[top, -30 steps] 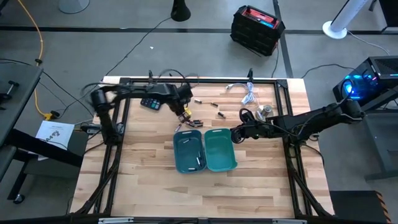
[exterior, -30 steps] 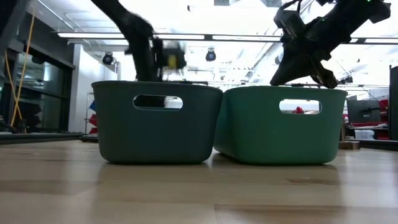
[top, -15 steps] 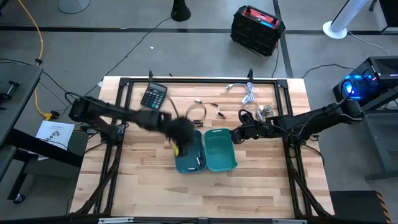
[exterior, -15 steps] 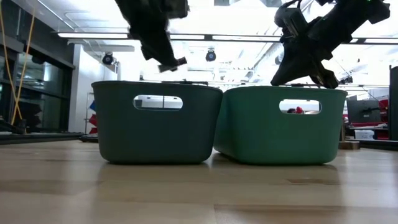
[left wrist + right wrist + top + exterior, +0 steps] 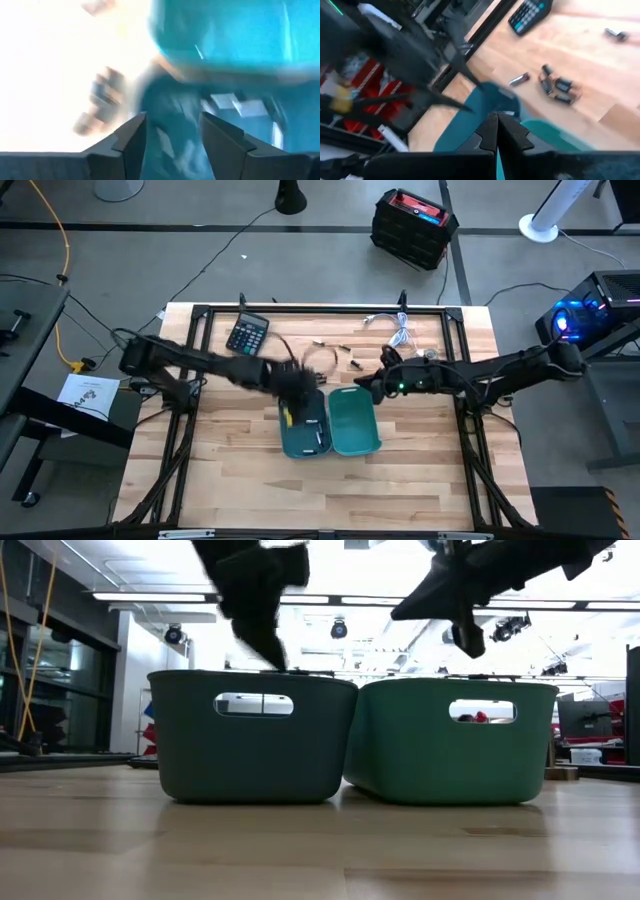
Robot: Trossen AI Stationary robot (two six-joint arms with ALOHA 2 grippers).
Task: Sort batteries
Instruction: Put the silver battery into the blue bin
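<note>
Left end effector [image 5: 295, 388] open over the dark teal bin.

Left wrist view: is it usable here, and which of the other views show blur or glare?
Left wrist view: heavy motion smear and blown-out white glare; only its fingers stay sharp. High view: left gripper smeared over the darker bin. Low view: bright ceiling backlight leaves both arms as silhouettes. Right wrist view: moderately blurred, though loose batteries remain discernible.
</note>
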